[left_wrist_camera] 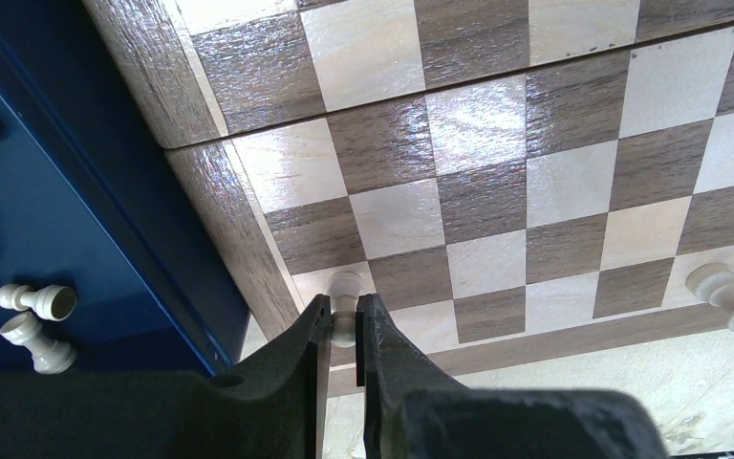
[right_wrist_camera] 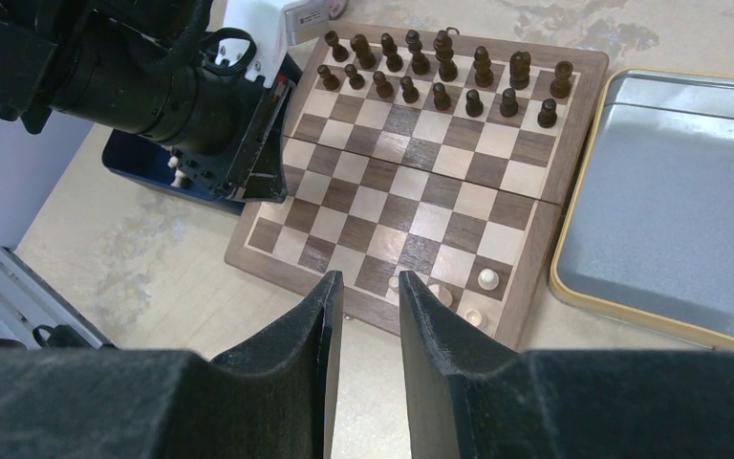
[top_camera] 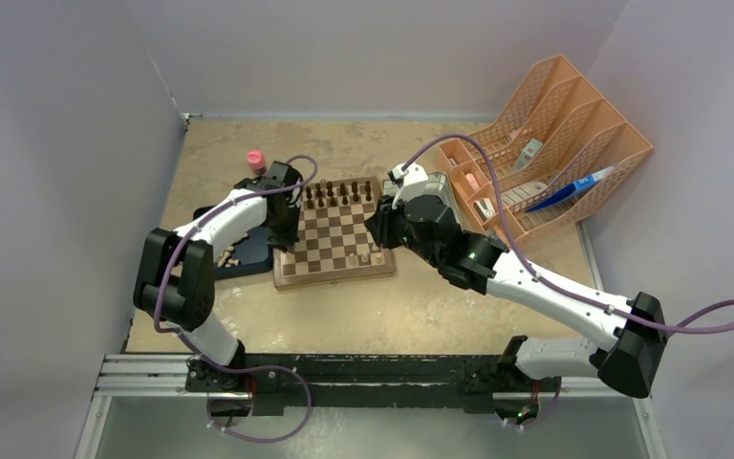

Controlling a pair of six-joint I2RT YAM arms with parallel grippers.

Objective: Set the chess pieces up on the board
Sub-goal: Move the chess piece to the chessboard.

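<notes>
Closest to my left wrist camera, my left jaws are clamped on one pale pawn at the near left corner of the board. Whether its base touches the wood cannot be determined.

Sweep, left to right:
- One dark blue tray lies just beside the board's left edge. It holds loose pale pieces; at least five show, and the full count cannot be determined.
- One pink-capped item stands beyond the tray.
- Sixteen dark pieces stand in two rows of eight at the board's far end.
- Four more pale figures sit at the near right corner.
- My right jaws stand apart and empty, above the board's right side.
- One metal tin lies just beside the board's right edge.
- One orange file rack holds one blue pen.

Surface: the worktop is mottled beige. Plain pale walls close it in on the left, far and right sides.
</notes>
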